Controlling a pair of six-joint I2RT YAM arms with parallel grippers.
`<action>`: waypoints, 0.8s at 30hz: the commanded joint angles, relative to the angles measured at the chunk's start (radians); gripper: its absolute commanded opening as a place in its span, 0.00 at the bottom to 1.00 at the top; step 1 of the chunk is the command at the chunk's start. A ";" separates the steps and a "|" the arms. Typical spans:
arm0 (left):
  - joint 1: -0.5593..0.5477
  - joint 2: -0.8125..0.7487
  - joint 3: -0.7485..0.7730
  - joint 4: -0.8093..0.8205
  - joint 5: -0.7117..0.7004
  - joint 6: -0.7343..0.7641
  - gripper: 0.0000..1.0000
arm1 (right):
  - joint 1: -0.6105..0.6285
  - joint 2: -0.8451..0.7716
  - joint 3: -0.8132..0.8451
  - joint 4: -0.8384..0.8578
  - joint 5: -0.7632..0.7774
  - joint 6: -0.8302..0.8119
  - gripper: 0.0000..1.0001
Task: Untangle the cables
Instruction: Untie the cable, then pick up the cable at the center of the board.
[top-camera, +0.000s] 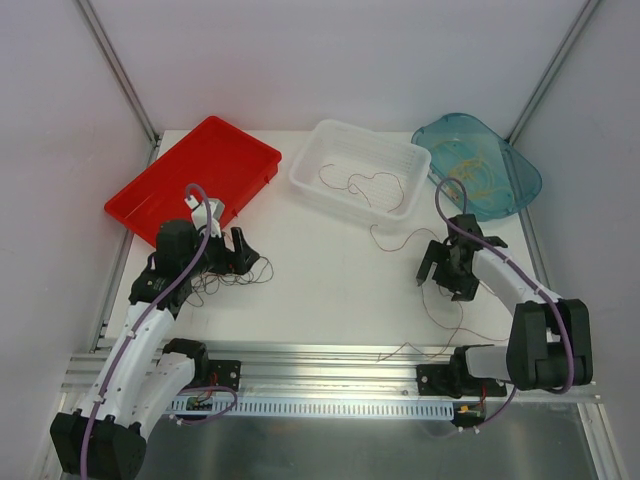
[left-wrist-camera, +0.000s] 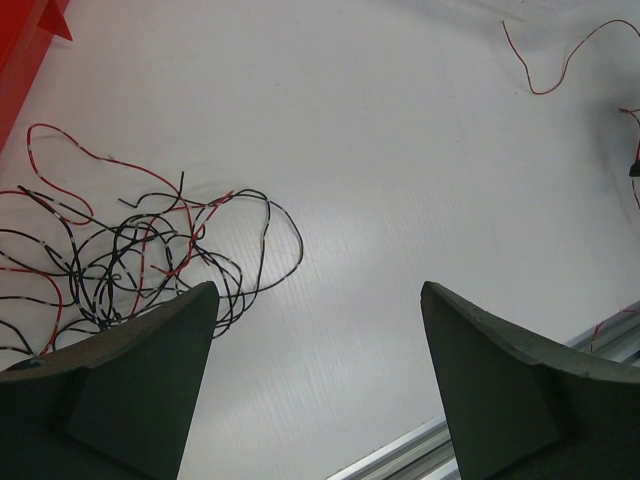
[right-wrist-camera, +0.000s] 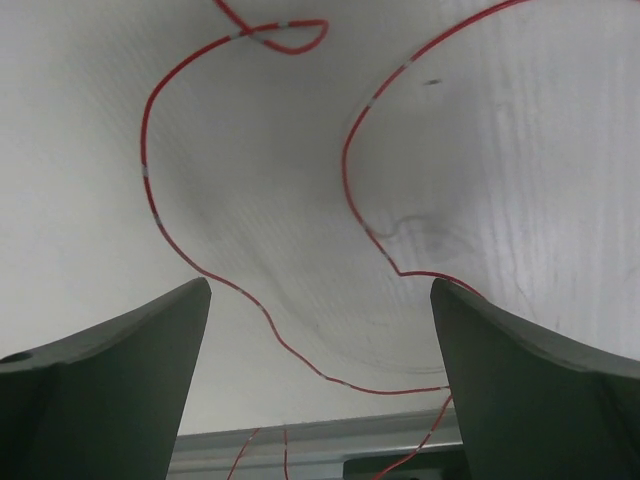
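From above, the white table (top-camera: 330, 300) carries a red tray (top-camera: 160, 190) at the back left, a white basket (top-camera: 300, 165) in the middle and a teal tray (top-camera: 520, 180) at the back right. Yellow cables (top-camera: 475, 165) lie curled in the teal tray. A red cable (top-camera: 365, 185) lies in the white basket and another runs over the table toward the right arm. The left gripper (top-camera: 232, 255) stands with wide jaws just beside a tangle of black and red cables (top-camera: 225, 278). The right gripper (top-camera: 447, 280) is low over the red cable, its jaws also wide.

In the left wrist view, the left gripper (left-wrist-camera: 318, 290) is spread wide and holds nothing. The tangle (left-wrist-camera: 130, 250) lies on the table at the left finger.

In the right wrist view, the right gripper (right-wrist-camera: 320, 285) is spread wide and empty. The red cable (right-wrist-camera: 160, 230) loops on the table beneath the gap.
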 joint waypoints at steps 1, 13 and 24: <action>0.011 0.008 0.000 0.006 0.040 0.026 0.83 | -0.003 0.030 -0.017 0.053 -0.128 -0.027 0.97; 0.011 0.028 0.000 0.006 0.043 0.022 0.83 | 0.083 0.058 -0.040 0.053 -0.083 -0.025 0.89; 0.011 0.028 -0.003 0.008 0.038 0.022 0.83 | 0.128 0.068 -0.027 0.038 0.040 -0.033 0.31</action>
